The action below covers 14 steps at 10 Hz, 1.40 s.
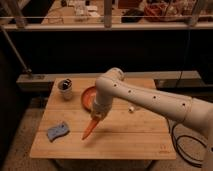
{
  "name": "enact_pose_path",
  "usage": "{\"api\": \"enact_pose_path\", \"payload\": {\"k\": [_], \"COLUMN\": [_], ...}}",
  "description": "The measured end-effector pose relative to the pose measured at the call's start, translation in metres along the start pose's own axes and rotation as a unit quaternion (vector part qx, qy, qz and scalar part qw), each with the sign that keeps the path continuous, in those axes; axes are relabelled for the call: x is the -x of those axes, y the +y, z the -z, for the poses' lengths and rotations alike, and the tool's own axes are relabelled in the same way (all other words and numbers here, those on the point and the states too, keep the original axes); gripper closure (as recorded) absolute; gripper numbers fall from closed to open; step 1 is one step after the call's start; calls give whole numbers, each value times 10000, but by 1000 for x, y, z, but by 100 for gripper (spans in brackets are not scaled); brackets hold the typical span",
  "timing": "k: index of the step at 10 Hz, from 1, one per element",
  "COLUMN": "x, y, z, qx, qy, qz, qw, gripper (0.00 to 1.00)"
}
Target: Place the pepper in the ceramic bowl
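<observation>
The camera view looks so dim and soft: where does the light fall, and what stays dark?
In the camera view, warm light falls on the wooden table, the white arm and the pepper hanging from the gripper beside the ceramic bowl; the floor at left and the band behind the table are nearly black; everything looks soft, the sponge and cup without fine detail.

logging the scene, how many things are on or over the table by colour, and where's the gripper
orange or red: 2, the pepper and the bowl
blue: 1, the sponge
grey-white: 2, the cup and a small object right of the bowl
total: 5
The gripper hangs over the table just in front of the bowl, shut on the pepper's thick end; the pepper points down and toward the sponge.
</observation>
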Motion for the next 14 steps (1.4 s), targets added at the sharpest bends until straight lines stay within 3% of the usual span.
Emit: {"api": "enact_pose_path", "payload": {"k": [6,10,14], "x": [-35,-67,-82], "y": [-5,-12,-14], "z": [23,21,19], "qx": [-79,-76,-76], "qy": [266,367,405], "qz": [-216,-350,-449], "qw": [9994,9987,9981], "gripper": [98,98,98]}}
